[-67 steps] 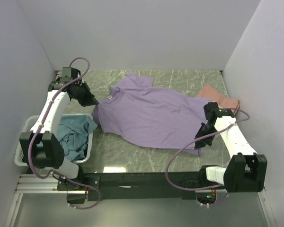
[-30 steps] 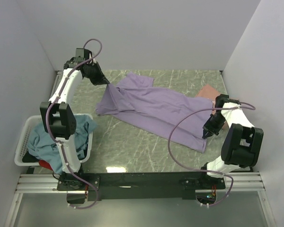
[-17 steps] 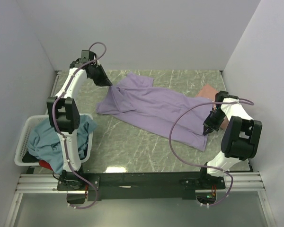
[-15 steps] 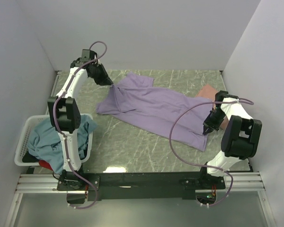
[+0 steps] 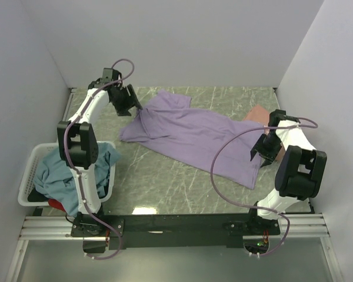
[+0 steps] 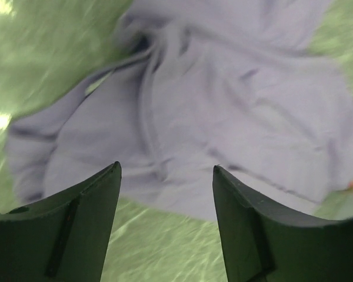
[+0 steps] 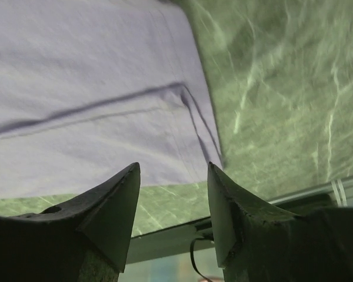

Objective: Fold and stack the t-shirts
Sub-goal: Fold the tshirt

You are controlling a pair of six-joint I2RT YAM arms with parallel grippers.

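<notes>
Top external view shows that both pairs of fingers have just let go of the lavender t-shirt [image 5: 194, 134]. A second ago the left fingers [image 5: 133, 106] were closed on the shoulder end at the far left and held it a little above the surface [image 5: 165, 188], while the right fingers [image 5: 257, 153] pinched the hem corner at the near right. Now both pairs stand wide apart with nothing between them. In the left wrist view the wrinkled purple cloth [image 6: 223, 106] lies free under the gap, and in the right wrist view the hem corner [image 7: 76, 88] lies flat just beyond the tips.

The shirt rests on the surface as a long diagonal band, from the far left to the near right. It is clearly narrower than two seconds ago, when it lay spread open. I judge that one lengthwise fold is now put down and the pull that stretched it is finished. The collar end is still bunched, so it probably needs smoothing before the next fold.

Much of the task is left. The salmon-pink t-shirt [image 5: 256, 113] lies at the far right, partly hidden behind the right arm. The teal-blue t-shirt [image 5: 53, 170] and a bit of the red t-shirt [image 5: 54, 204] are still in the white basket [image 5: 32, 157] at the left. No stack exists yet.
</notes>
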